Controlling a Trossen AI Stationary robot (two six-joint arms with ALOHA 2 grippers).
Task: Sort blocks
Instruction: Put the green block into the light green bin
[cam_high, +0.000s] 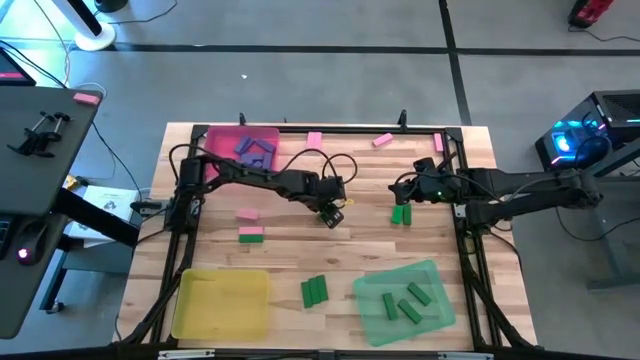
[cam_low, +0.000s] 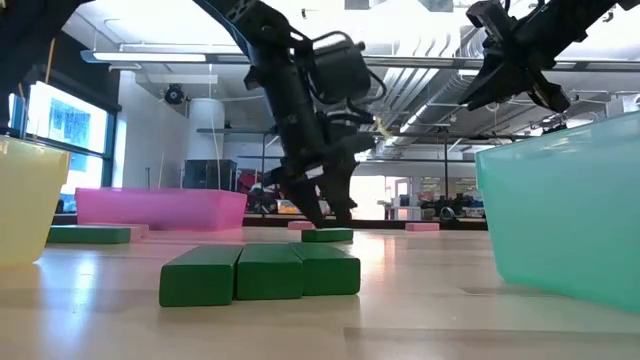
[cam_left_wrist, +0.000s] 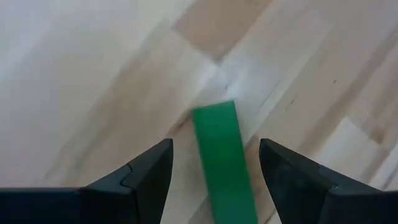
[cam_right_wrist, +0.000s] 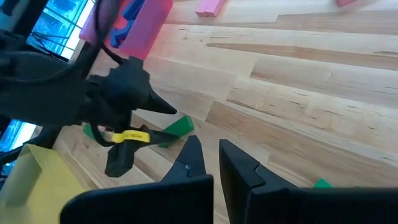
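A green block (cam_left_wrist: 224, 168) lies flat on the wooden table (cam_high: 300, 250) near its middle. My left gripper (cam_left_wrist: 216, 146) stands open over it, pointing steeply down, one finger on each long side with a gap to both. The low view shows the same block (cam_low: 327, 235) just under that gripper (cam_low: 322, 208). In the high view the left gripper (cam_high: 331, 211) hides the block. My right gripper (cam_high: 400, 188) is shut on nothing and hangs raised right of centre, above two green blocks (cam_high: 402, 213).
At the far left, a pink tray (cam_high: 215, 140) holds purple blocks. A yellow tray (cam_high: 222, 300) sits near left, and a green tray (cam_high: 440, 300) with several green blocks sits near right. Loose blocks: green ones (cam_high: 314, 290), a pink (cam_high: 248, 214), a green (cam_high: 251, 235), and pink ones along the far edge (cam_high: 382, 140).
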